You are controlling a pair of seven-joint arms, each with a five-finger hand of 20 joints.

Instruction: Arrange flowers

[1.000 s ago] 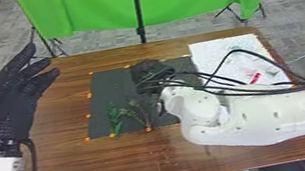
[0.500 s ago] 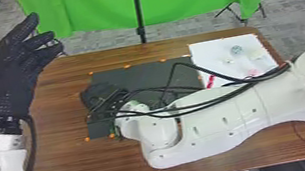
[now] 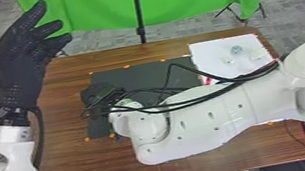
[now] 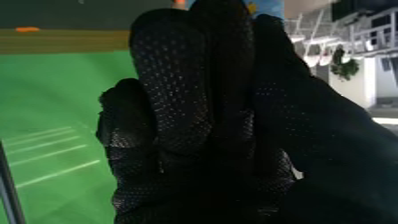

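My right hand [image 3: 99,96] is low over the left part of the dark mat [image 3: 148,72] in the head view, its arm across the table's right side. In the right wrist view the glove of the right hand [image 4: 191,120] has its fingers extended close together, no flower visible among them. A small bit of green [image 3: 123,102] shows beside that hand; whether it is a stem, I cannot tell. The left hand [image 3: 20,63] is raised beyond the table's left edge with straight fingers. A red item [image 3: 208,80] lies on the white sheet [image 3: 206,52], partly behind cables.
Clear small objects [image 3: 236,50] are on the white sheet at the back right. Black cables [image 3: 190,102] hang along the right arm. Orange markers line the mat. A green curtain [image 3: 90,10] stands behind the table [image 3: 72,161].
From over the mat's middle, my right hand has come left, and its arm now covers where green stems lay. The left hand has risen and shifted slightly right.
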